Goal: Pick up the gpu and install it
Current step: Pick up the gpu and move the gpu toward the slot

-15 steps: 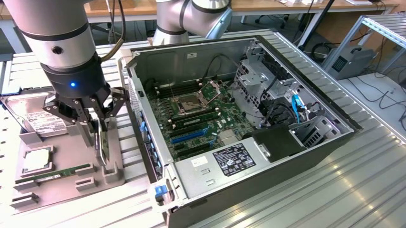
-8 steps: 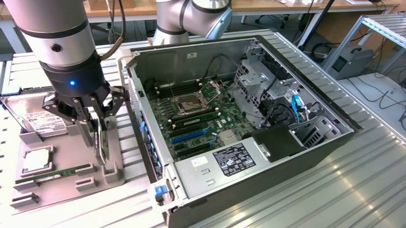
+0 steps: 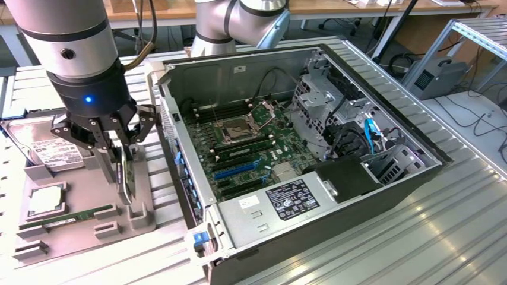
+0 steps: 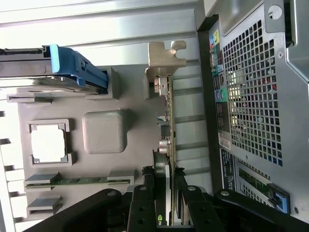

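Exterior view's left side shows the gripper [image 3: 119, 171] clamped on the gpu [image 3: 125, 191], which stands upright on its edge at the grey holder tray [image 3: 83, 238], just beside the open computer case [image 3: 412, 178].

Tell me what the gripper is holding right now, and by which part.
The gripper is closed on the gpu, pinching its two flat faces near the end away from the silver bracket.
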